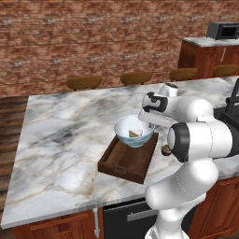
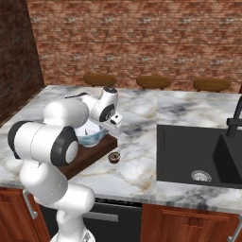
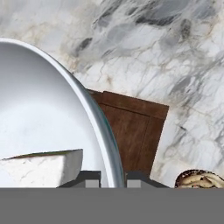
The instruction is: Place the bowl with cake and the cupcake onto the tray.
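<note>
bowl's over the tray, gripper pinching its rim

left base view: the bowl with cake [image 1: 134, 131] sits at the far end of the tray [image 1: 127, 161] on the marble counter [image 1: 60, 140], rainbow wedge visible inside; the cupcake [image 1: 165, 150] peeks out at about 3 o'clock of the tray, partly hidden by the arm. right base view: the bowl shows at the tray's far end behind the arm, and the cupcake stands on the counter just off the tray's edge at 4 o'clock of the bowl, with the sink [image 2: 198, 156] well off at 3 o'clock. hand view: the gripper [image 3: 113, 178] is clamped on the bowl's rim, one fingertip [image 3: 89, 178] inside and one outside; tray beyond it around 1 o'clock, cupcake at 4 o'clock.
</note>
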Motion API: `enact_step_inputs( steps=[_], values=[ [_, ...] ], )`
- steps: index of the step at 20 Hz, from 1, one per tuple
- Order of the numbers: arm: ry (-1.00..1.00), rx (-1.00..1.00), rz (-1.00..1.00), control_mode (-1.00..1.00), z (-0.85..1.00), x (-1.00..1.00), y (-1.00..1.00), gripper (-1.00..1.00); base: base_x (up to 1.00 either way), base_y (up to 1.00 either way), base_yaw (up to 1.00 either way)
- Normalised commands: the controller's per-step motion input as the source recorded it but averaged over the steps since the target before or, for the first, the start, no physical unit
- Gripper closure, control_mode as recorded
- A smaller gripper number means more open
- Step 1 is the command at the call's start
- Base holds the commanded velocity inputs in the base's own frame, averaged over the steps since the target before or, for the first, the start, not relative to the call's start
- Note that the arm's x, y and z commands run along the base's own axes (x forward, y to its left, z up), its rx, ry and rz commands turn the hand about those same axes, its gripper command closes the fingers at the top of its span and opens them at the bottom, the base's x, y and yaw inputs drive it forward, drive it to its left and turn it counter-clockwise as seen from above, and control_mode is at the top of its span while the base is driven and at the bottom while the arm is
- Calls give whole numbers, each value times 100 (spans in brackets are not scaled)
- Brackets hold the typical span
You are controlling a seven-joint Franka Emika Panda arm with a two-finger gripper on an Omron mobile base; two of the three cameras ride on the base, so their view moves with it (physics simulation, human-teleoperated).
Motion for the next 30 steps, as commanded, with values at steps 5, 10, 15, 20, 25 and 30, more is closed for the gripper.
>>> enact_step_inputs(
  steps=[5,10,15,20,25,30],
  values=[
    [0,0,0,-100,-22,-4,0,100,0,0,0],
    [0,0,0,-100,-12,0,0,100,0,0,0],
    [0,0,0,-100,0,0,0,-100,0,0,0],
    [0,0,0,-100,0,0,0,-100,0,0,0],
    [-2,0,0,-100,25,-8,-11,-100,0,0,0],
    [-9,2,0,-100,49,-52,-46,-100,0,0,0]
  ],
)
